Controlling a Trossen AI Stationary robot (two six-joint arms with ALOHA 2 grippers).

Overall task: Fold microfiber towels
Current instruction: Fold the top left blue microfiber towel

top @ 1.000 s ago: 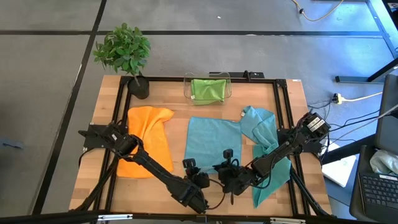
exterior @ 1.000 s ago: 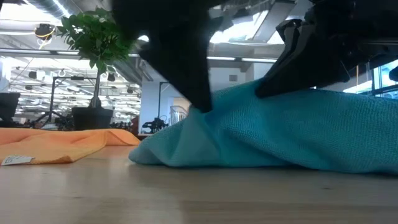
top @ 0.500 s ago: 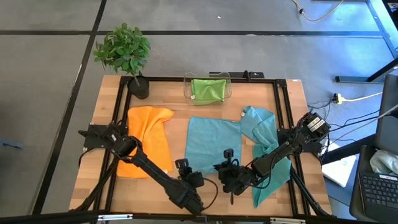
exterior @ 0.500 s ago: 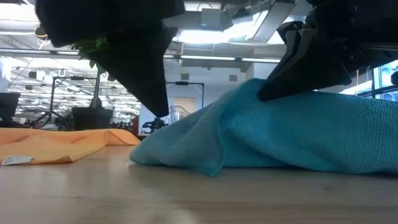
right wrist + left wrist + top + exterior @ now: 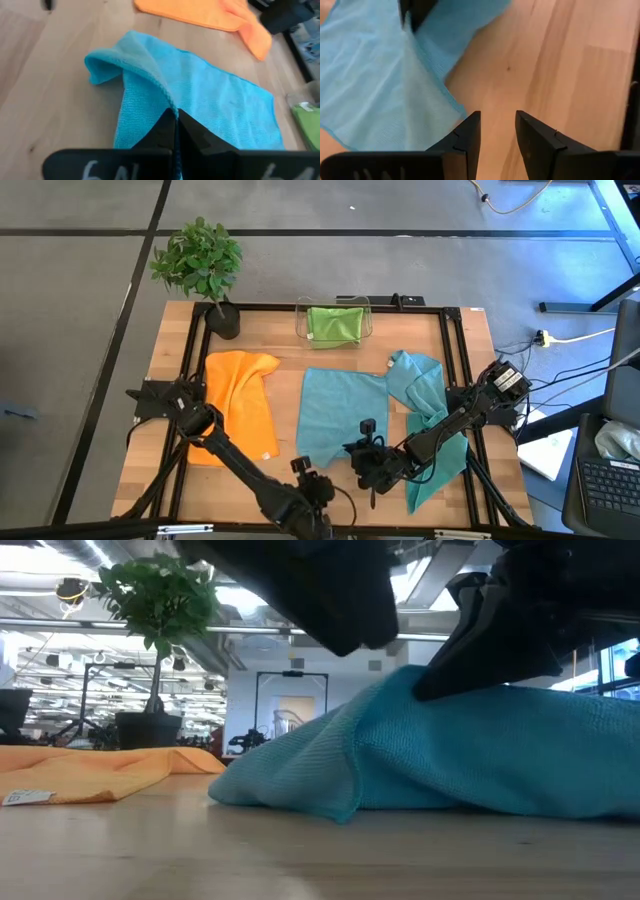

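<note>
Lying rumpled, teal towel; corner lifted.

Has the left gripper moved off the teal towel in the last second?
Yes. The left gripper pulled back toward the table's front edge, clear of the teal towel.

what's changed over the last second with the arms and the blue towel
The left end effector has pulled back toward the front edge of the table; it now hangs open over bare wood. The blue towel's near corner has dropped into a loose fold. The right end effector stays shut on the towel's edge, holding it raised. The orange towel, green towel and plant are unmoved.
</note>
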